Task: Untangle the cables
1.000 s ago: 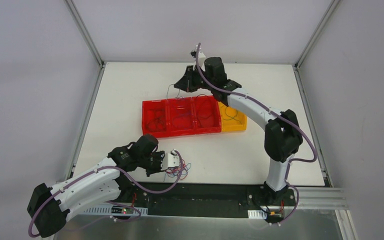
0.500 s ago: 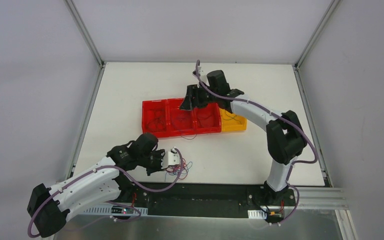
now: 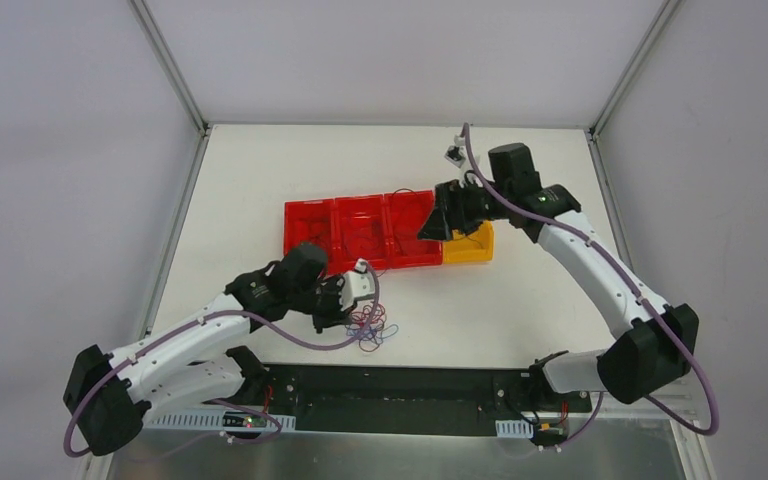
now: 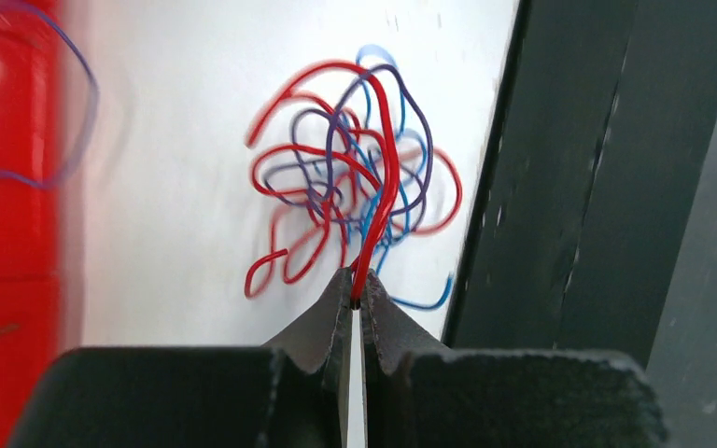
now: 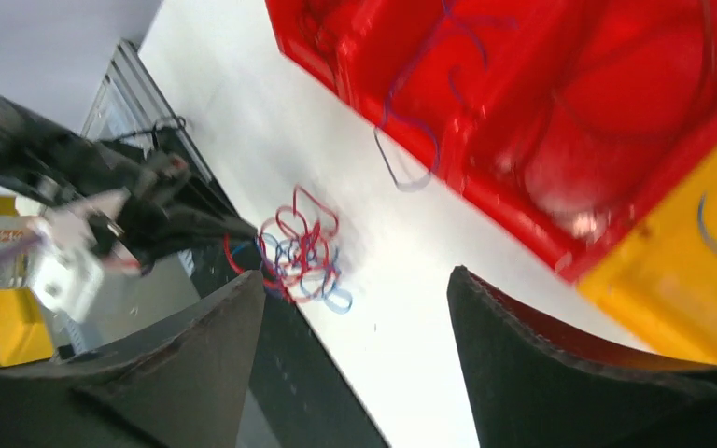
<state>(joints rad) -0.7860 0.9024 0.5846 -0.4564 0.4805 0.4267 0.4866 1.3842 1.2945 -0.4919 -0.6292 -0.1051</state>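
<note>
Pinched 1 red strand of the cables (image 4: 355,196) in the tightly closed left gripper (image 4: 355,301), with the red and blue tangle bunched just beyond its tips, near the front edge of the white table (image 3: 260,190). Held the right gripper (image 5: 355,280) wide apart and empty above where 3 red bins (image 3: 360,266) met 1 yellow bin (image 3: 465,256)

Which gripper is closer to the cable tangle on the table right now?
Left. The left gripper is shut on a red wire of the tangle; the right gripper hangs open above the bins, well away.
</note>
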